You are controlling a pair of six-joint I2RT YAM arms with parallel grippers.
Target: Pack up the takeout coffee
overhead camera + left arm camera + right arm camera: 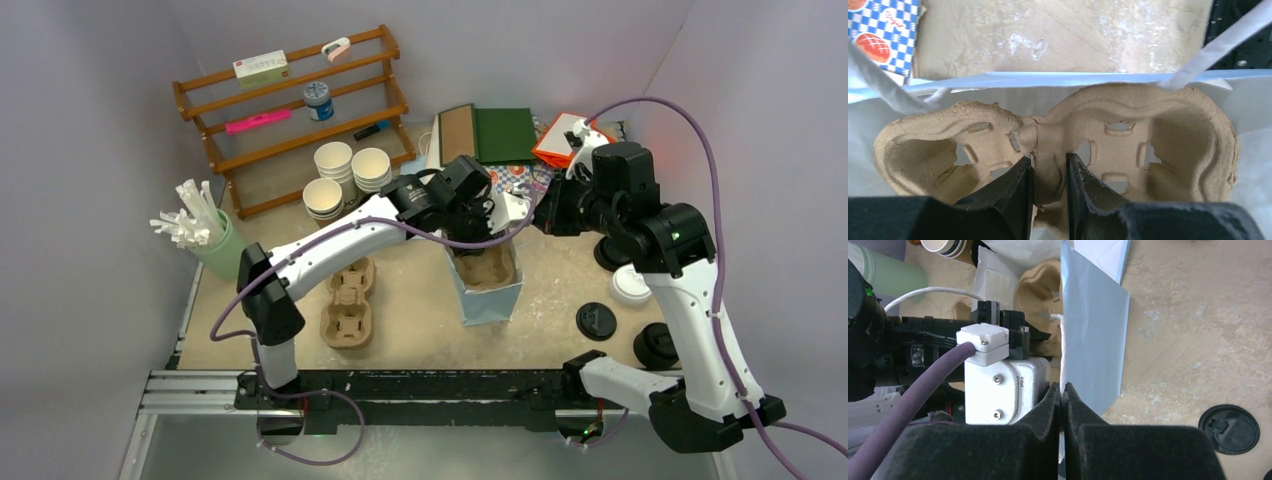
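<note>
— Why is the right gripper [1062,390] clamped on that white handle [1064,350]?

— Most likely to pull the paper bag [490,300] open and steady. The left gripper [1049,162] pinches the middle ridge of the cup carrier [1128,130], which sits inside the bag with both pockets empty.

— And the takeout coffee [631,285]?

— Not packed yet. It stands lidded on the table, left of the bag, beside the cup stacks, and nothing touches it.

— What's the count?

— One bag, one carrier in it, one spare carrier [350,320] on the table to the left, three stacks of open cups [333,160] by the rack, one lidded coffee, and one black lid [597,321] lying flat near the bag.
</note>
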